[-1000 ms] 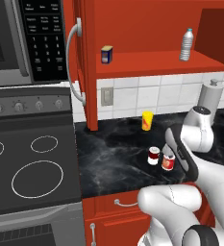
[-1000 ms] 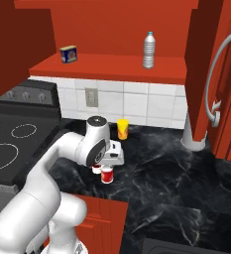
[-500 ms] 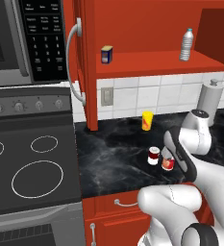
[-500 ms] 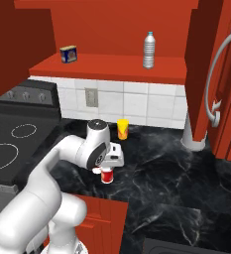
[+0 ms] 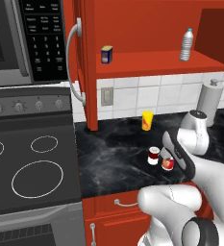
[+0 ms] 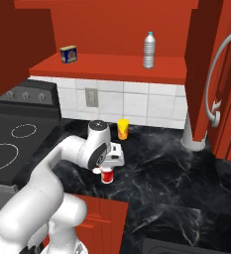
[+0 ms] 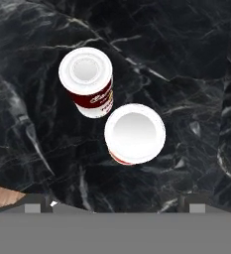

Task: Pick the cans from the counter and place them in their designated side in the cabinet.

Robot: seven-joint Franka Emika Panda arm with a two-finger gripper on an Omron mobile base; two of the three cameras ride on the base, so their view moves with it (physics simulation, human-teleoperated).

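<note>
Now: red can point(image 7: 134, 133) and maroon can point(image 7: 87, 79) upright, just beside each other on the black marble counter point(image 5: 113, 158) near its front edge | gripper point(image 7: 115, 203) poised above red can, fingers apart, gripping nothing | yellow cup point(image 5: 147, 120) behind, near wall | cabinet shelf point(image 6: 112, 65) carries small box point(image 6: 68, 53), water bottle point(image 6: 148, 49)

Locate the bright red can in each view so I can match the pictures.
Left base view: bright red can at right of centre, on the counter, right of the maroon can.
Right base view: just left of centre, under the end effector.
Hand view: centre, seen from above, white lid up.
Shared landmark: the maroon can, right beside it.
</note>
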